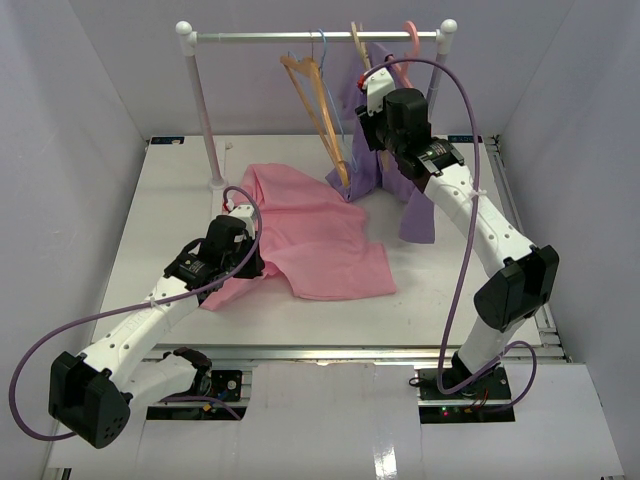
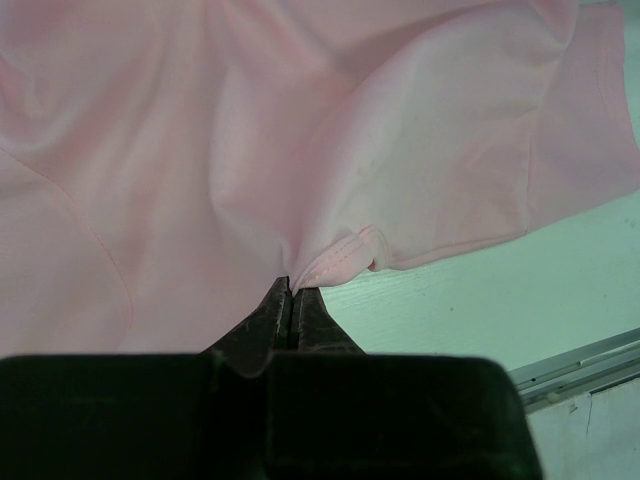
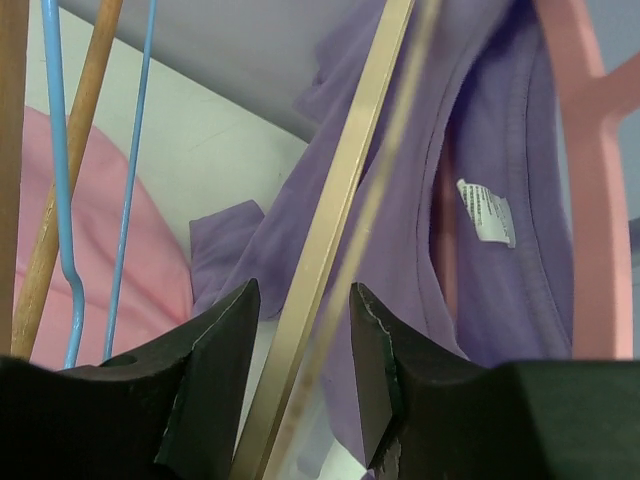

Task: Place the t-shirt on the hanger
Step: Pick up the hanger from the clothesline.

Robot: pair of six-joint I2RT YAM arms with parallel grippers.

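The light pink t-shirt (image 1: 320,240) lies crumpled on the white table, left of centre. My left gripper (image 1: 260,266) rests at its near left edge. In the left wrist view the left gripper (image 2: 291,285) is shut, with a fold of the t-shirt's (image 2: 300,150) hem pinched at the tips. The tan hanger (image 1: 357,42) hangs on the rail at the back. My right gripper (image 1: 374,108) is raised to it. In the right wrist view the hanger's bar (image 3: 340,200) runs between the open jaws of the right gripper (image 3: 303,288), with a gap on each side.
A rail (image 1: 300,36) on white posts spans the back. On it hang an orange wooden hanger (image 1: 318,110), a thin blue hanger (image 3: 60,200) and a pink hanger (image 3: 590,150) carrying a purple shirt (image 1: 415,210). Grey walls close in the table (image 1: 170,210).
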